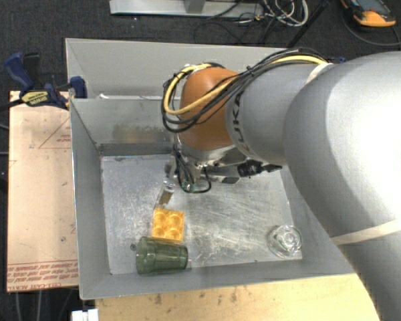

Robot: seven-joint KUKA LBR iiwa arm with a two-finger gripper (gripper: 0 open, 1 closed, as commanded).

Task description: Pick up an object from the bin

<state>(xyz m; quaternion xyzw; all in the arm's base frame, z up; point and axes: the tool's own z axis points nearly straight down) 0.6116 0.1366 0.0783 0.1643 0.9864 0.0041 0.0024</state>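
**Claw (168, 191) over yellow waffle block: bin pick, approach stage**

1. Claw. Hangs low beneath the orange wrist cover (204, 109), close above the floor of the grey bin (87, 179), left of centre in the view. Opening: cannot tell, masked by wrist hardware and looped cables. Nothing seen held.

2. Yellow waffle block (168, 224). Small square piece with a dimpled grid top, lying flat on the bin floor. Sits just beyond the claw's tip, toward the near wall. Nearest thing to the claw, so judged the likely pick, though not yet enclosed.

3. Green cup (162, 256). Lies on its side along the near wall, at the block's near edge. Touching or just beside: cannot tell.

4. Clear glass piece (285, 241). Lies by the near right corner, well apart from the claw.

Handling notes, by judgement:
- Shift a little toward the near wall to centre over the block before going down.
- Square up to two opposite flat edges, not to the corners.
- Set the closing line parallel to the near wall, keeping both sides of the claw off the cup.
- Go down almost to the floor; on a low, flat piece a shallow hold probably slips.
- Close gently, in case of a soft block.
- Lift straight up, watching for a nudged or dragged cup.
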